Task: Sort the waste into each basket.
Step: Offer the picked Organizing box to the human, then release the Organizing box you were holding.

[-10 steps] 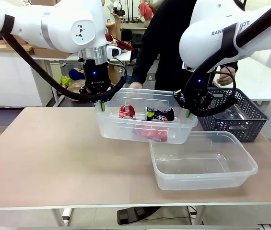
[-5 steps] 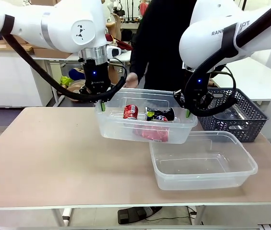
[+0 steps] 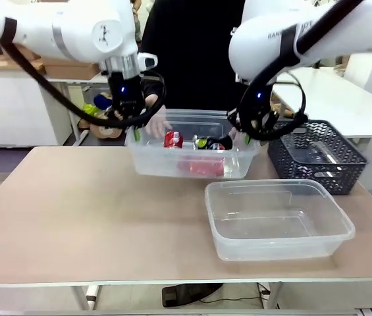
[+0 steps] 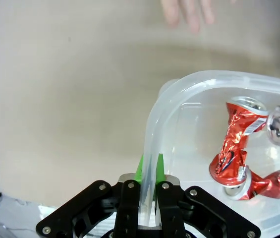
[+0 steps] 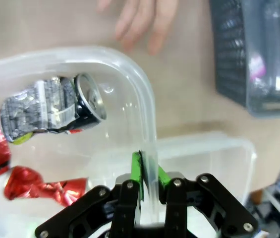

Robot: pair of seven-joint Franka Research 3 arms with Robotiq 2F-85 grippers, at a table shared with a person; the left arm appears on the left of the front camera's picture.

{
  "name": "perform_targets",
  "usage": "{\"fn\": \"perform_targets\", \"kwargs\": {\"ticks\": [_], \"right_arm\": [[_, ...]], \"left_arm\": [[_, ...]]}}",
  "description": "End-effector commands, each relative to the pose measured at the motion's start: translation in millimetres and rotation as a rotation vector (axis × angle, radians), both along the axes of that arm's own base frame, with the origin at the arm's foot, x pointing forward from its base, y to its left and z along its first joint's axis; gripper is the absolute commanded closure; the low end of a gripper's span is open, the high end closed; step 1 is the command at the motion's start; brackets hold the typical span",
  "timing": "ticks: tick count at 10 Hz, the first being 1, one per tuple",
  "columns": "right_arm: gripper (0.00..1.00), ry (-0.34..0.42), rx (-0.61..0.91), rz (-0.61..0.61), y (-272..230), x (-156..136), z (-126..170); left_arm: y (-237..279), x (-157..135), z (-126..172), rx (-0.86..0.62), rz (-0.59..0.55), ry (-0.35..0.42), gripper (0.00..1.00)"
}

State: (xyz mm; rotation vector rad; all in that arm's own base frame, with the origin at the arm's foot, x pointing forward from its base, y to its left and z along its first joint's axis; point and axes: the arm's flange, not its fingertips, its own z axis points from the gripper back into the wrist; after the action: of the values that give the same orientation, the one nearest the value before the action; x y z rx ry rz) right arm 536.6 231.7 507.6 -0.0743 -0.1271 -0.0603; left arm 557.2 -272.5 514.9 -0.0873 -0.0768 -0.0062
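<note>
**Item 1. Filled tub** [image 3: 154, 166]: clear, at the far middle of the table [image 3: 74, 210]. Holds a crushed red can [image 4: 231, 148], a silver-and-black can [image 5: 50, 111] and a second red can [image 3: 202, 166] lying low against the near wall. The base clears the table.

**Item 2. Left end effector** [image 4: 149, 171]: narrow, green pads pinching the tub's left end rim.

**Item 3. Right end effector** [image 5: 147, 173]: narrow, pinching the opposite end rim in the same way.

**Item 4. Empty tub** [image 3: 274, 185]: near right of the table, just in front of the filled tub, nothing inside.

**Item 5. Dark lattice basket** [image 3: 317, 155]: far right, beside the filled tub. Contents are not legible.

**Item 6. Person's hand** [image 3: 156, 125]: close to the filled tub's far left corner.

**Risks.**
- Each grip is on a thin, flexible lip. Uneven motion between the arms would probably twist the tub or pull the rim from the pads.
- Any tilt is likely to roll the loose cans and shift the load.
- The hand is close to the left end effector, so contact is possible.
- The tub could clip the basket or the empty tub's rim.
</note>
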Motion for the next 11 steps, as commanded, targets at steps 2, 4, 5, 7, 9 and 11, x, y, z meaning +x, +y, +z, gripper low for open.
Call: {"fn": "perform_targets", "kwargs": {"ticks": [2,4,5,7,9,11], "right_arm": [[0.95,0.071,-0.004,0.095,40,50,3],[0.95,0.078,0.031,0.103,37,49,-3],[0.95,0.079,0.036,0.098,35,46,-5],[0.95,0.073,-0.018,0.059,20,53,-8],[0.95,0.073,-0.018,0.059,20,53,-8],[0.95,0.073,-0.018,0.059,20,53,-8]], "left_arm": [[-5,34,8,-0.134,-0.003,0.039,0.94],[-1,46,-9,-0.145,0.028,0.061,0.94],[1,51,-16,-0.158,0.044,0.091,0.94],[26,47,-24,-0.066,0.032,0.071,0.94],[26,47,-24,-0.066,0.032,0.071,0.94],[26,47,-24,-0.066,0.032,0.071,0.94]]}}
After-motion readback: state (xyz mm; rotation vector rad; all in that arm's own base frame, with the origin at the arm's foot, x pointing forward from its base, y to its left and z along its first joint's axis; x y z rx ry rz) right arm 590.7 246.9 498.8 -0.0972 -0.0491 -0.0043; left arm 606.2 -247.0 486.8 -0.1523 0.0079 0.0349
